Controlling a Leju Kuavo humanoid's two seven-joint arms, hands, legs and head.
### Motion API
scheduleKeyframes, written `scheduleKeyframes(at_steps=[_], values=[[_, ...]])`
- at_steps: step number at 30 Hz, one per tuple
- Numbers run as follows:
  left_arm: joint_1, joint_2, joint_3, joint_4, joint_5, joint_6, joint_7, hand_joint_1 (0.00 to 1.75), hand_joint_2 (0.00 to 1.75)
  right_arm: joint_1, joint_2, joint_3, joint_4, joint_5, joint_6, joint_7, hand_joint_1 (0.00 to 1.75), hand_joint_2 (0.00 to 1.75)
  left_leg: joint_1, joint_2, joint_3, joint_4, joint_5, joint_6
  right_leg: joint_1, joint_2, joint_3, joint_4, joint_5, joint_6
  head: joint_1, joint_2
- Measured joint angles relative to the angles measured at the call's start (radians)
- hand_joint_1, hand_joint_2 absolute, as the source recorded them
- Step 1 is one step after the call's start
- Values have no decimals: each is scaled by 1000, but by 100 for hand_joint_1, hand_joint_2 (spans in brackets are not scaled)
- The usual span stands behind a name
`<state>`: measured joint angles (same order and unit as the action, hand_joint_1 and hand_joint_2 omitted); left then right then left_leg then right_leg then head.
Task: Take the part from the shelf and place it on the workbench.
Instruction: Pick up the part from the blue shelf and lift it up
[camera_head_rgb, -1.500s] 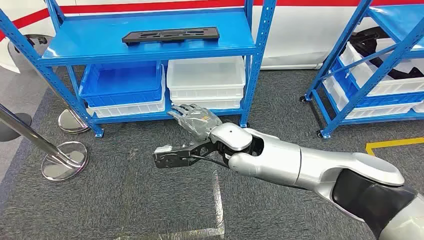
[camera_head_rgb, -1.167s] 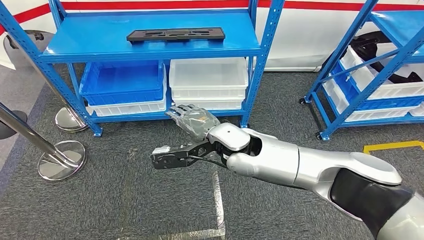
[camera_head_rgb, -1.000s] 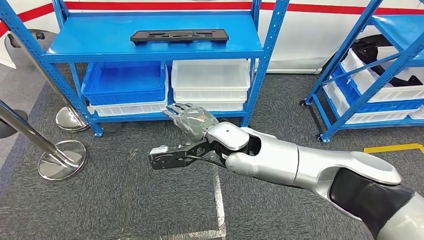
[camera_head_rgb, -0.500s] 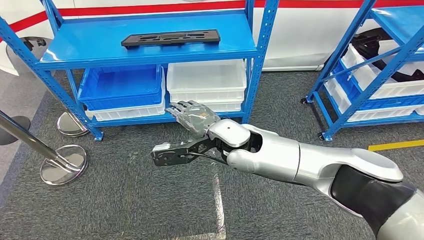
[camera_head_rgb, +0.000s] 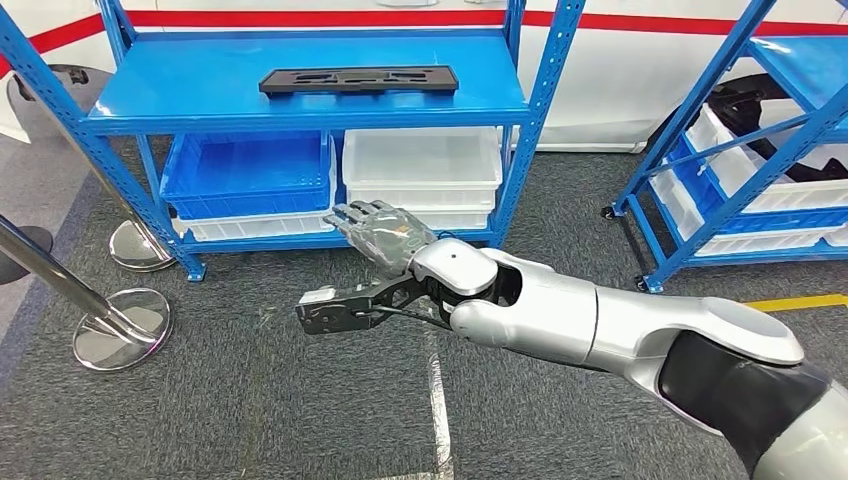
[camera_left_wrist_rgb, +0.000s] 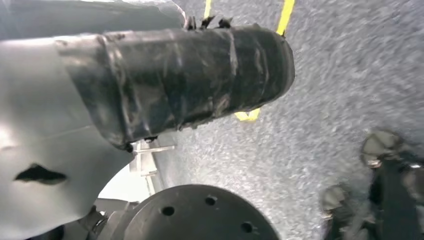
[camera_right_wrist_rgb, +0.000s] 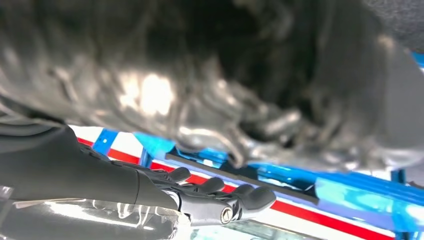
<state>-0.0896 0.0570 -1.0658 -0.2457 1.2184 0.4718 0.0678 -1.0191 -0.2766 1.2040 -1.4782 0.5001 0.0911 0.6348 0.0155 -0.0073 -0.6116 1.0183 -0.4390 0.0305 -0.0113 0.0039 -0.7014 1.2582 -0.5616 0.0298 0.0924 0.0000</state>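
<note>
**Part on shelf, right arm extended, nothing held**

Floor (camera_head_rgb: 250, 400): dark grey carpet, with a pale tape line running toward the robot and a yellow tape strip at the right edge.

Shelf (camera_head_rgb: 300, 95): blue steel rack straight ahead, with a flat blue top deck. A white wall with a red stripe stands behind it. A second rack (camera_head_rgb: 760, 130) stands to the right, well apart, loaded with white and blue bins holding dark items.

Right arm (camera_head_rgb: 600, 325): silver, enters from lower right and reaches forward over the carpet toward the shelf.

Bins: a blue bin (camera_head_rgb: 245, 165) and a white bin (camera_head_rgb: 420, 160) sit side by side on the shelf's lower level, each on a further white tray.

Part (camera_head_rgb: 358, 80): long flat black plate with cut-outs, lying flat on the top deck, roughly centred and set toward the front. Nothing touches it. In the right wrist view it appears as a dark bar (camera_right_wrist_rgb: 240, 177) on blue, blurred.

Stanchions: two chrome round bases (camera_head_rgb: 120, 330) on the floor at the left, beside the shelf leg.

Right hand (camera_head_rgb: 385, 232): fingers stretched out and apart, empty, in front of the shelf's lower level and below the part. The right wrist view shows the same extended dark fingers (camera_right_wrist_rgb: 210, 192), holding nothing.

Left hand (camera_left_wrist_rgb: 165, 85): seen close in the left wrist view over the carpet. Whether it is spread or clenched, I cannot tell.
</note>
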Motion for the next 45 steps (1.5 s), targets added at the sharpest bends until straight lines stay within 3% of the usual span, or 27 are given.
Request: scheduleKeyframes(at_steps=[1,2,3,5,7,9,12,13,15,17,18,19,20,22,24,27,29,31,32,33,35,37,38,42,43,45], values=[[0,0,0,0,0,0,0,0,0,0,0,0,0,0,2,1,0,0,0,0,1,1,-2,1,-1,0,-30,48,-10,1,0,0],[-1,1,0,0,0,-1,0,0,0,0,0,1,0,0,4,2,0,0,0,-1,3,2,-5,2,-1,0,-44,61,0,2,0,0],[-1,1,0,0,0,-3,0,0,0,-2,0,2,0,1,9,4,0,0,0,-2,6,3,-8,1,-2,0,-38,36,28,1,1,0],[0,1,0,0,0,-7,0,0,0,-11,0,4,0,5,20,7,0,0,1,-5,15,6,-17,-3,-1,0,15,-92,104,-5,1,0],[-1,0,0,0,0,-9,0,0,0,-23,3,9,1,10,33,7,0,0,-2,-6,16,8,-23,-12,4,0,62,-195,138,-13,-1,0],[-3,0,-1,0,0,-10,0,0,0,-30,11,14,5,13,45,4,0,0,-4,-7,15,4,-23,-23,9,2,73,-220,136,-20,-2,0],[-3,0,-3,0,0,-10,1,0,0,-37,24,24,19,18,59,-5,0,0,-3,-4,8,23,-40,-38,3,2,85,-235,137,-37,-4,0],[-3,-1,-3,0,0,-10,1,0,0,-41,31,27,25,20,65,-8,0,0,-2,-3,-10,61,-59,-43,0,2,90,-239,137,-42,-7,0],[-4,-1,-4,0,0,-11,1,0,0,-53,47,32,38,24,80,-10,0,0,-2,-1,-76,182,-106,-48,1,1,95,-239,133,-50,-11,0],[-5,-1,-5,0,0,-14,1,0,0,-64,62,40,54,25,91,-8,0,0,-2,0,-133,264,-115,-51,4,0,98,-237,127,-53,-10,0],[-4,-1,-5,0,0,-16,0,0,0,-70,67,43,61,24,97,-5,0,0,-2,0,-138,256,-93,-50,4,1,101,-235,123,-54,-10,0],[-4,-1,-5,0,0,-18,-1,0,0,-77,71,47,67,24,101,0,0,0,-2,0,-123,211,-57,-48,4,1,104,-232,118,-53,-11,0],[-3,-1,-6,1,0,-19,-1,0,0,-84,74,49,72,23,105,5,0,0,-2,0,-97,145,-18,-44,4,2,108,-229,113,-51,-11,0],[-3,0,-6,2,0,-21,3,0,0,-100,78,52,80,17,118,19,0,0,-6,0,-48,40,21,-35,7,4,110,-224,103,-44,-11,0],[-4,1,-6,3,0,-22,11,0,0,-110,78,55,87,10,133,38,0,0,-10,-2,-32,11,18,-28,10,5,111,-225,100,-34,-12,0],[-2,0,-6,3,0,-23,16,0,0,-118,71,58,97,11,154,58,0,0,-3,-1,-20,-2,18,-16,9,4,109,-212,86,-20,-10,0],[0,0,-6,3,0,-24,14,0,0,-126,58,56,105,25,172,63,0,0,0,1,-10,-9,15,-6,8,3,68,-126,43,-11,-8,0],[-1,0,-6,4,0,-24,12,0,0,-124,41,51,109,40,191,64,0,0,0,1,-3,-8,9,1,5,2,-5,5,0,-5,-7,0],[-1,1,-6,5,0,-24,11,0,0,-119,32,48,109,45,199,65,0,0,0,1,1,-8,5,3,3,2,-31,42,-2,-4,-7,0],[0,2,-6,5,0,-25,10,0,0,-116,26,46,109,48,207,65,0,0,0,0,6,-7,1,3,1,1,-40,45,14,-3,-7,0],[1,2,-6,6,0,-27,10,0,0,-115,18,42,109,52,214,65,0,0,1,-1,18,-4,-10,-1,-1,0,-4,-58,91,-5,-7,0],[1,2,-6,6,0,-28,11,0,0,-118,14,36,109,55,215,65,0,0,-2,-1,26,0,-21,-10,2,0,50,-180,143,-13,-7,0],[0,2,-6,6,0,-29,11,0,0,-118,13,33,108,56,215,65,0,0,-3,0,26,1,-24,-15,4,1,65,-214,151,-16,-8,0],[-4,4,-6,6,0,-33,7,0,0,-120,13,29,106,57,218,65,0,0,-3,2,25,5,-36,-34,2,3,78,-235,143,-33,-10,0],[-4,5,-6,7,0,-35,6,0,0,-121,13,28,105,56,217,65,0,0,-2,3,13,33,-52,-39,-1,3,84,-240,142,-39,-11,0],[-3,6,-6,7,0,-37,6,0,0,-122,13,27,104,54,215,65,0,0,-1,3,-46,147,-102,-47,-1,1,92,-243,138,-49,-14,0]])
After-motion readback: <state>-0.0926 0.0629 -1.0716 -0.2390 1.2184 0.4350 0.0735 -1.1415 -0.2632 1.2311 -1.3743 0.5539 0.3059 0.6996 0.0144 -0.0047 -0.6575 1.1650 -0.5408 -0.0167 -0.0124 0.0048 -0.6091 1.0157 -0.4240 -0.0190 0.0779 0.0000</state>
